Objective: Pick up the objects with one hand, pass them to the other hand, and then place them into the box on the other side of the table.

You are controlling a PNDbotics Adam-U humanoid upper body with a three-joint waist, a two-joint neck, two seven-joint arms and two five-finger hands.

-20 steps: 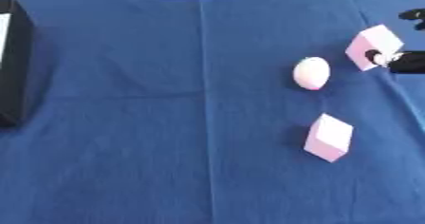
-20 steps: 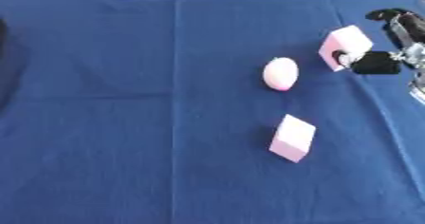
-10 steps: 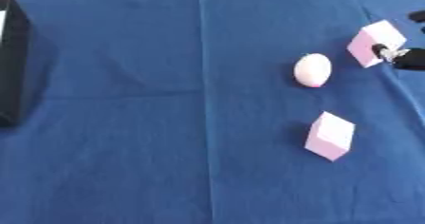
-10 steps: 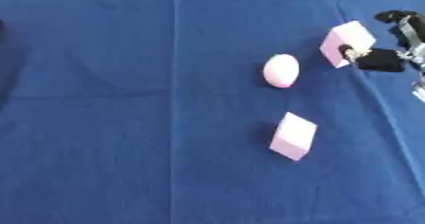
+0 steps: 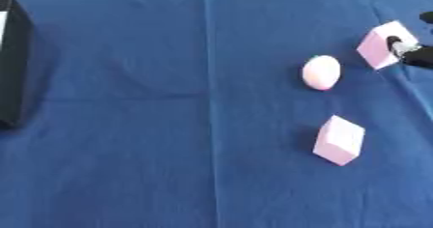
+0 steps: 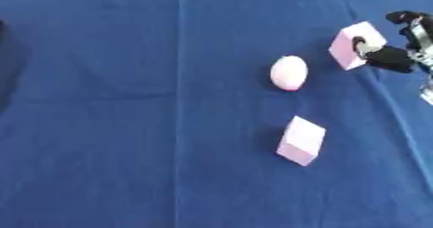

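Observation:
Three pale pink things lie on the blue cloth (image 5: 152, 125). A pink cube (image 6: 348, 42) sits tilted at the far right, and my right hand (image 6: 396, 59) comes in from the right edge with its thumb over the cube and its other fingers open to the right of it. A pink egg (image 6: 288, 72) lies left of the cube. Nearer to me stands a pink block (image 6: 302, 140), apart from the hand. The black box (image 5: 13, 63) stands at the left edge. My left hand shows in no view.
A fold line runs down the cloth left of centre. The far table edge shows along the top, with a light floor beyond. Bare cloth stretches between the box and the pink things.
Little differs; the right hand and the pink cube have shifted only slightly at the right edge. The egg and the near block have not moved.

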